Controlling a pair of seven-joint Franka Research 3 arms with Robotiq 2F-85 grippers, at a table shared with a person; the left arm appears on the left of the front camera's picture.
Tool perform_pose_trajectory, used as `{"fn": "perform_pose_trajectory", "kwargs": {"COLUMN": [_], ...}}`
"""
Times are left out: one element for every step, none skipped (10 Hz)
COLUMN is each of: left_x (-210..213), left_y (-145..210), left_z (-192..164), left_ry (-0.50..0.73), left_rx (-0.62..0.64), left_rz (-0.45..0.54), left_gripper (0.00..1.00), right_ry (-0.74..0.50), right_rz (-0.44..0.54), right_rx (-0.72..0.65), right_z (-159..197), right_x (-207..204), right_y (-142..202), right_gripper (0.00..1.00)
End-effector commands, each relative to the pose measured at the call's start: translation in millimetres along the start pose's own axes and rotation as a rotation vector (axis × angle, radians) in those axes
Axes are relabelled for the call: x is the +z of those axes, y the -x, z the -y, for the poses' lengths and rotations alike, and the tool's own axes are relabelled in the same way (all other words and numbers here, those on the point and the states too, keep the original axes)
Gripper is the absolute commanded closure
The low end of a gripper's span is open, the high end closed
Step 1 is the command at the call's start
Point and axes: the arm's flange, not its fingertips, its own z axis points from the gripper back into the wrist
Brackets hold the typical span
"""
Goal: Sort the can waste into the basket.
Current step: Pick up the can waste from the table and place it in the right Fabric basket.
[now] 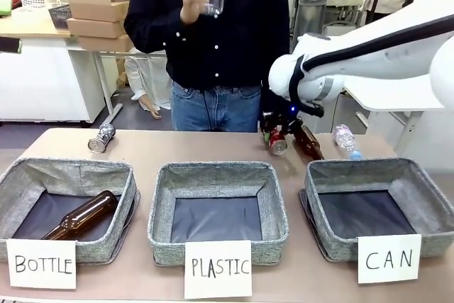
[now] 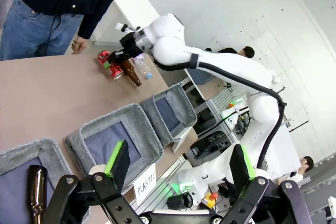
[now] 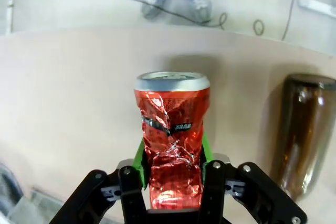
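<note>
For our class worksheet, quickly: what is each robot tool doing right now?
Left tool: open, holding nothing.
Right tool: closed on the dented red can.

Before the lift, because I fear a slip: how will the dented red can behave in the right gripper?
The red can is already crumpled, so its thin wall will probably give further under the right gripper, shut on it. Crushed like that, it is likely empty and light. Its creased sides should slip less than smooth metal.
</note>
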Motion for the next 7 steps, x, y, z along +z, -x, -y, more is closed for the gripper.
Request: {"fn": "perform_pose_trajectory", "kwargs": {"left_x": [-2, -2, -2, -2, -2, -2, -2], "left_y": [-1, -1, -1, -1, -1, -1, -1], "left_z": [2, 2, 2, 2, 2, 2, 2], "left_ry": [0.009, 0.009, 0.009, 0.009, 0.009, 0.009, 0.009], "left_rx": [-0.010, -0.010, -0.010, -0.010, -0.010, -0.010, -0.010], "left_rz": [0.006, 0.006, 0.006, 0.006, 0.006, 0.006, 0.006], "left_gripper": [0.00, 0.00, 0.00, 0.00, 0.00, 0.00, 0.00], "right_ry": [-0.117, -0.169, -0.176, -0.198, -0.236, -0.273, -0.309], "right_rz": [-0.001, 0.018, -0.005, -0.006, -0.024, -0.050, -0.069], "right_rx": [0.153, 0.219, 0.225, 0.220, 0.197, 0.199, 0.193], "right_z": [19, 39, 66, 97, 125, 148, 160], "right_x": [108, 152, 175, 187, 191, 187, 182], "right_y": [79, 123, 154, 179, 203, 226, 243], "right_gripper": [0.95, 0.95, 0.95, 0.95, 0.95, 0.95, 0.95]}}
